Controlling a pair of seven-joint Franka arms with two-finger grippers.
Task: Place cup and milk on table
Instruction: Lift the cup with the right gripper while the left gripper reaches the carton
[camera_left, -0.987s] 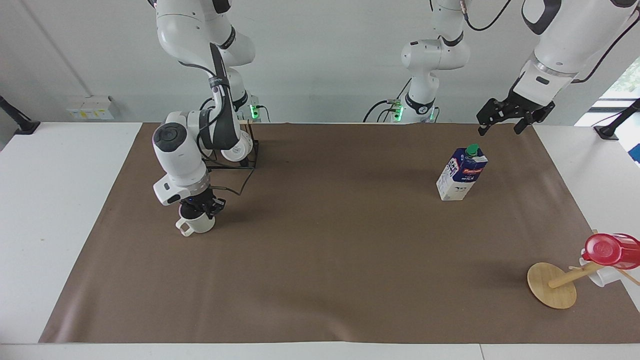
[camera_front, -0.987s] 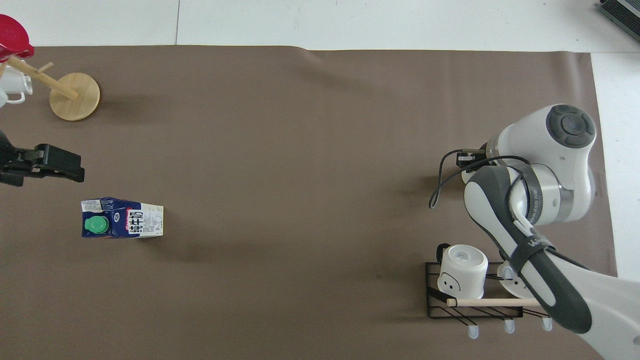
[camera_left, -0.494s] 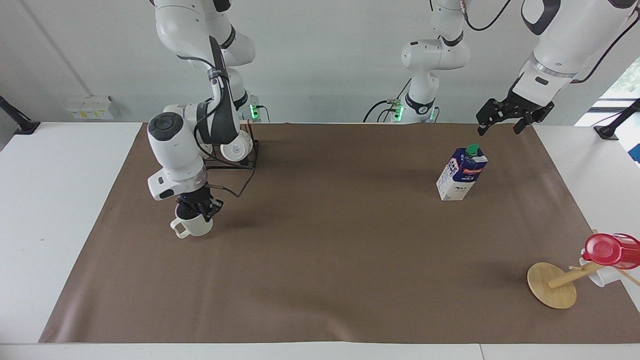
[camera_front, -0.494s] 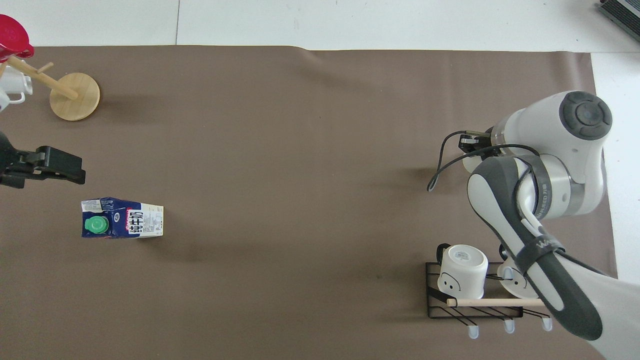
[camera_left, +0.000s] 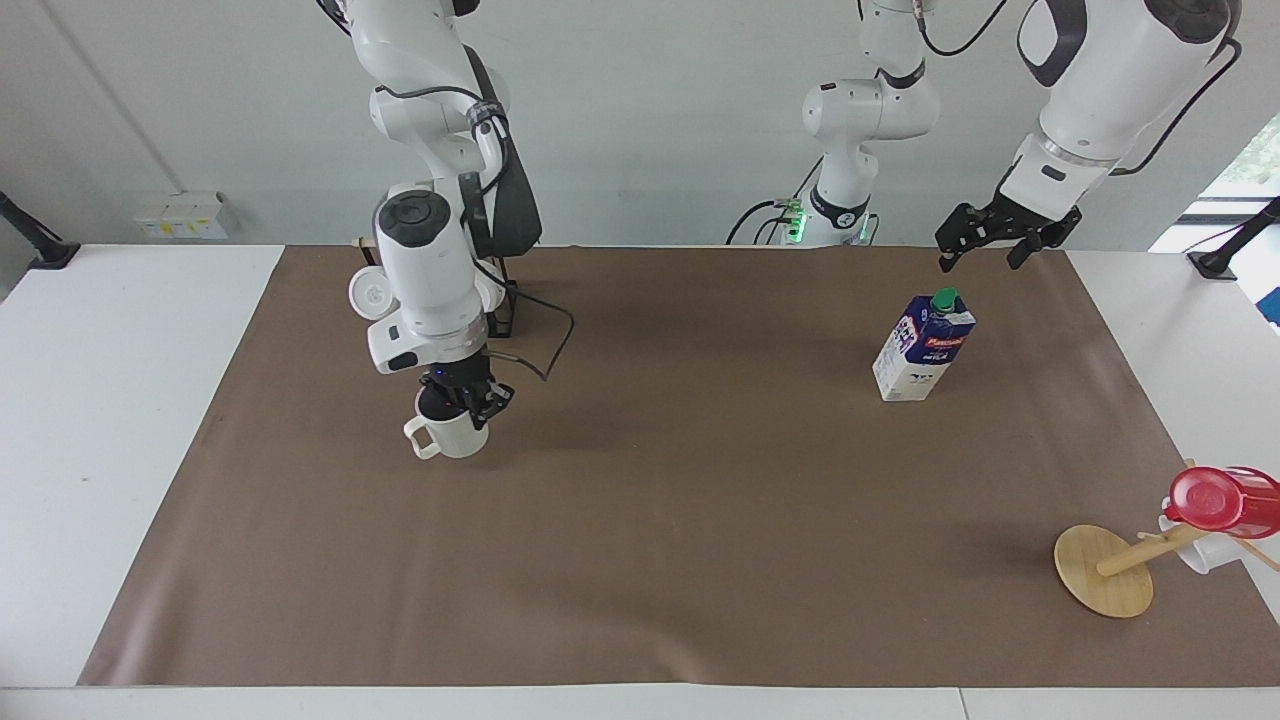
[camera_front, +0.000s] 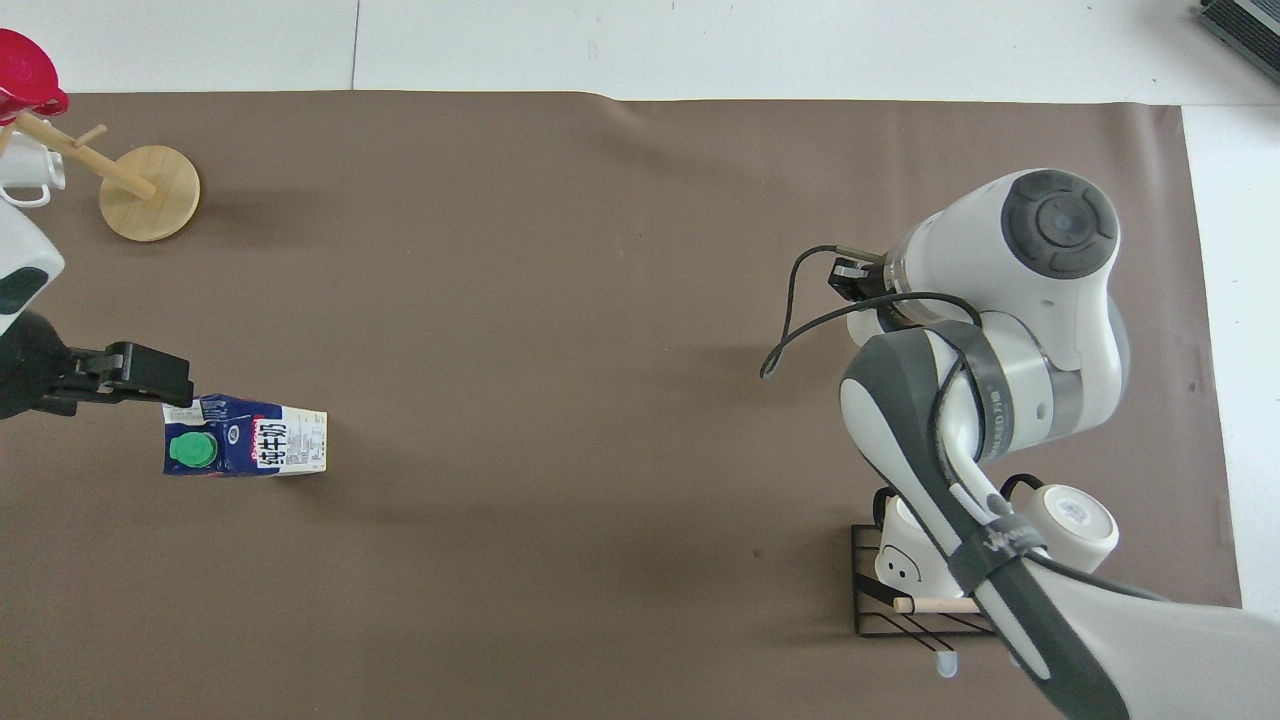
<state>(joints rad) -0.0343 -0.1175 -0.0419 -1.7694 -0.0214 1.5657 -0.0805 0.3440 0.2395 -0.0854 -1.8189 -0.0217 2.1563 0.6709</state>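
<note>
- The right gripper (camera_left: 465, 398), left of centre in the facing view, grips the cup (camera_left: 452, 433) by its rim just above the table (camera_left: 700, 560); a late release could tip it.
- The left gripper (camera_left: 985, 240), upper right, hangs wide and empty above the milk (camera_left: 924, 346); a descent could knock the carton.
- Count: 1 held cup, 1 milk, 2 grippers.

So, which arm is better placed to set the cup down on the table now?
Right. The right gripper is shut on the cup, low over the table. The left gripper hangs open above the milk.
</note>
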